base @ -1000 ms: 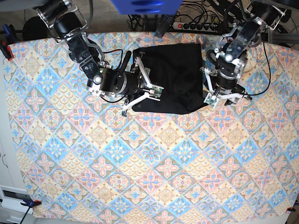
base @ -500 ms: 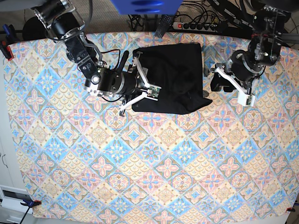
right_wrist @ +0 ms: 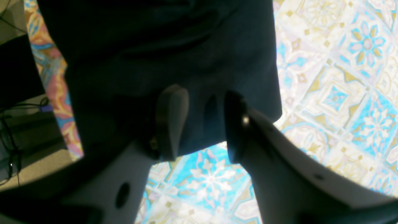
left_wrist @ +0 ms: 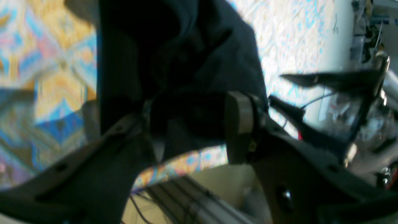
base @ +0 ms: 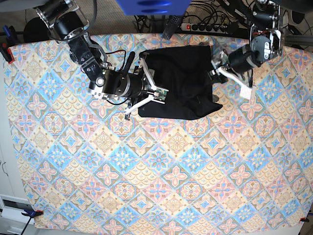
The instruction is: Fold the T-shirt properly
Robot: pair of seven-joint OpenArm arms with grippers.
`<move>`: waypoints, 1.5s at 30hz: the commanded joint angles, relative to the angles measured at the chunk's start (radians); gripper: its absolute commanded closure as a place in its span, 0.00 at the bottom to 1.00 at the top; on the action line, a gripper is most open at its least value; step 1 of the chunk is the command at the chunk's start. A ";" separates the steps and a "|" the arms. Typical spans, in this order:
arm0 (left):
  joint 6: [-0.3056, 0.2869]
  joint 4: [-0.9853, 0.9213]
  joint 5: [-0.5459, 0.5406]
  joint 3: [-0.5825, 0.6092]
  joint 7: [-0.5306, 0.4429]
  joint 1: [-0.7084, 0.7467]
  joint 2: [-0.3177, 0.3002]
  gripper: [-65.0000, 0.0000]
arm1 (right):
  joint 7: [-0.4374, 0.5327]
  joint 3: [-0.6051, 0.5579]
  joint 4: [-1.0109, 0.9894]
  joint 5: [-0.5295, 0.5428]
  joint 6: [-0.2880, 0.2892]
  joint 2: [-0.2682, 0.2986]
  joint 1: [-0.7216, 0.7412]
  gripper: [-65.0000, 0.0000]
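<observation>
T-shirt cloth, black and soft, lies folded in a rough rectangle on the patterned tablecloth, near the far edge of the table. The right claw is at one side edge of it; in the right wrist view its two fingers stand apart, with the black cloth under and between them, but I cannot tell if they touch it. The left claw is lifted just beside the opposite side edge, tilted, its fingers apart and holding nothing. A small corner of the cloth sticks out below the left claw. No container is visible; a power strip lies off the near left corner of the table.
</observation>
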 commanded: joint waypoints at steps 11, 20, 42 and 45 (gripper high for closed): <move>-0.009 0.013 -0.053 -0.008 -0.004 0.029 0.025 0.55 | 0.063 0.002 0.023 0.009 -0.001 0.000 0.014 0.65; -0.009 0.012 -0.061 -0.006 -0.004 0.002 0.123 0.55 | 0.067 0.002 0.023 0.009 -0.001 0.023 0.015 0.65; -0.009 -0.022 -0.126 -0.092 -0.006 -0.038 0.167 0.56 | 0.067 0.002 0.023 0.009 -0.001 0.050 0.015 0.65; -0.009 -0.026 -0.126 -0.089 -0.006 -0.058 0.167 0.56 | 0.067 0.002 0.023 0.009 -0.001 0.050 0.015 0.65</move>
